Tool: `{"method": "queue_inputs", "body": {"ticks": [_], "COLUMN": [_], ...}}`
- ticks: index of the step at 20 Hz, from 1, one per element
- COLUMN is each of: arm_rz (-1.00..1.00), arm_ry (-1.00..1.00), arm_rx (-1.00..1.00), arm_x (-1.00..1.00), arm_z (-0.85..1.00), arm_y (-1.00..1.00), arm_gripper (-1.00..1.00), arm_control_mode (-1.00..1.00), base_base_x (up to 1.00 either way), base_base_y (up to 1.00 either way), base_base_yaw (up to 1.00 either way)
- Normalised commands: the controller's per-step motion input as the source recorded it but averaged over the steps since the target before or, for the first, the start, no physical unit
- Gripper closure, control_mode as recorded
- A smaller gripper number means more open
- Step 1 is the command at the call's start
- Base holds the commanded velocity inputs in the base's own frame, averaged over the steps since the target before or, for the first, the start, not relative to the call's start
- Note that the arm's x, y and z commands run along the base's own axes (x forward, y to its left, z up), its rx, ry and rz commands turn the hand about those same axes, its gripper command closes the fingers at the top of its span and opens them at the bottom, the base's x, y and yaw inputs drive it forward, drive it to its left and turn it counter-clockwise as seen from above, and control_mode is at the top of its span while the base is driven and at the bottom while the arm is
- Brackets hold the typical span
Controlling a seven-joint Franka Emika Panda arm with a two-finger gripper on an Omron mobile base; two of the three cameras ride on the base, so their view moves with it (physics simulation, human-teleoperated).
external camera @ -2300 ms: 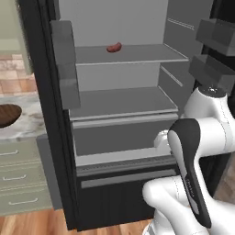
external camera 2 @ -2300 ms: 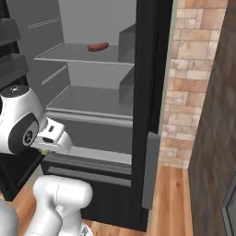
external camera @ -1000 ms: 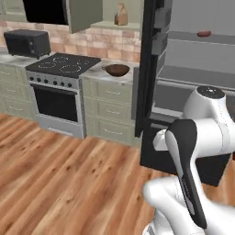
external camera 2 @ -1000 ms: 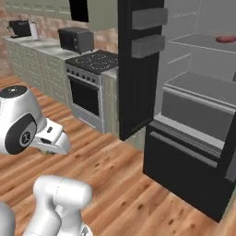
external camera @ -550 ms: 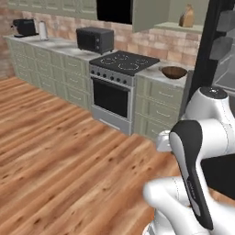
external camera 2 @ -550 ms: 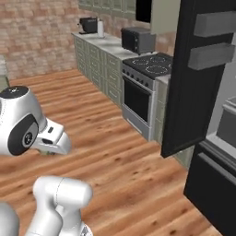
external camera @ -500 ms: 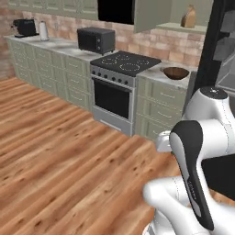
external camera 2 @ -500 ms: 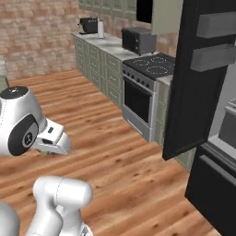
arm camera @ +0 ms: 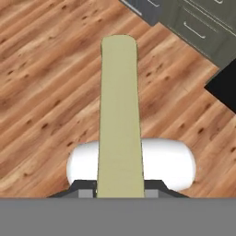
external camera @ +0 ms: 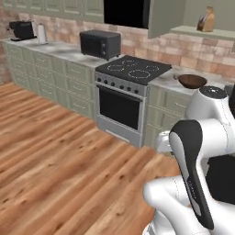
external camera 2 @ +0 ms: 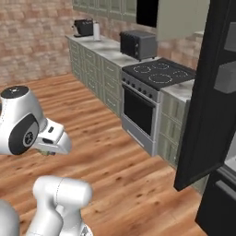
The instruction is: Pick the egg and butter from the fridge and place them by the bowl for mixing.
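**Carrying the butter toward the bowl – hand low, pointing at the floor**

Clamped shut on the slim pale yellow stick of butter (arm camera: 119, 106), with the two-finger gripper (arm camera: 119, 185) gripping one end and the rest jutting out sideways from between the tips. Long axis across the hand's own pointing direction, so lying roughly flat above the brown wooden plank floor (arm camera: 46, 69). Looks smooth, straight-sided, rounded at the far end, uniform in colour, no wrapper or marks to be made out; sits centred in the grip, not visibly skewed.

Seen from the left base camera, the round shallow dark brown wooden bowl (external camera: 192, 81) rests on the pale marbled counter (external camera: 167, 80) just to the right of the black-topped silver stove (external camera: 133, 69), against the brick wall. From the right base camera, the open door of the tall black fridge (external camera 2: 207, 92) stands at the right, just past that same stretch of counter.

Deciding relation – bowl ahead of the base and higher than the downward-pointing hand, well apart from it. Judged step: transport of the butter, with the placing not yet begun. Likely calls for closing on the counter, lifting the hand above the counter edge, and keeping the stick about level so it can be laid down beside the bowl, not inside it. Risk: a stick set down end-first may topple or roll against the bowl's rim.
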Motion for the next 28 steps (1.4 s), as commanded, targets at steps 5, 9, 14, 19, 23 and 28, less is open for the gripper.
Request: {"method": "queue_inputs", "body": {"ticks": [5,9,14,19,23,28], "arm_rz": [0.00,0.00,0.00,0.00,0.00,0.00], "arm_ry": [0.00,0.00,0.00,0.00,0.00,0.00], "arm_rx": [0.00,0.00,0.00,0.00,0.00,0.00], "arm_x": [0.00,0.00,0.00,0.00,0.00,0.00], "arm_z": [0.00,0.00,0.00,0.00,0.00,0.00], "arm_y": [0.00,0.00,0.00,0.00,0.00,0.00], "arm_gripper": [1.00,1.00,1.00,1.00,1.00,1.00], "arm_control_mode": [1.00,1.00,1.00,1.00,1.00,1.00], "base_base_x": [0.68,0.59,0.62,0.69,0.67,0.75], "base_base_y": [0.25,0.27,0.30,0.36,0.36,0.34], "base_base_yaw": [-0.41,-0.50,-0.46,-0.40,-0.41,-0.33]}}
